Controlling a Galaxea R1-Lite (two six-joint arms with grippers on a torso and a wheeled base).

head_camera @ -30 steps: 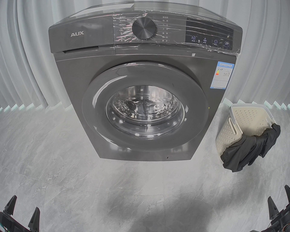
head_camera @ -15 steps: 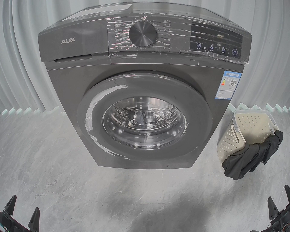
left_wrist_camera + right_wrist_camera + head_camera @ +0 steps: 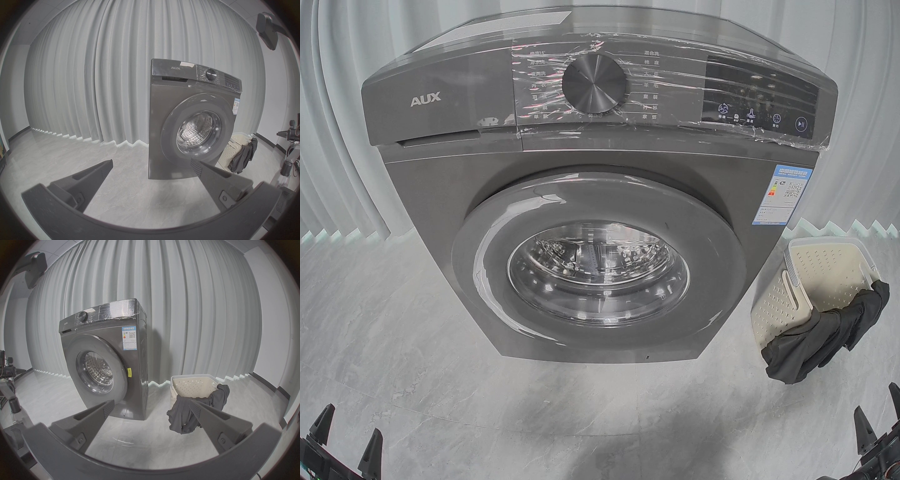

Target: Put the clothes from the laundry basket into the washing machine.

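So there's this dark grey front-loading washing machine [image 3: 600,187] standing on a pale marble-look tiled floor [image 3: 550,400], with a white pleated curtain [image 3: 337,125] hanging behind it. Its big round door with the glass window [image 3: 599,272] is shut, and you can see the shiny steel drum through the glass. The control strip along the top has clear plastic film [image 3: 669,69] wrapped over it, with a round metal dial [image 3: 594,83] in the middle, and there's a blue-and-white sticker [image 3: 782,195] on the upper right of the front.

Just beside the machine's right side, on the floor, sits a cream perforated plastic laundry basket [image 3: 800,281]. A dark grey, almost black garment [image 3: 819,340] is slung over the basket's near rim, mostly spilling down the outside, with a bit still over the edge at the right.

The robot's arms are both low and on the near side, well apart from the machine and the basket. The black left gripper [image 3: 350,431] sits near left with its two pointed fingers spread wide and nothing between them. The black right gripper [image 3: 876,406] is near right, on the basket's side of the room, its fingers also spread apart and holding nothing
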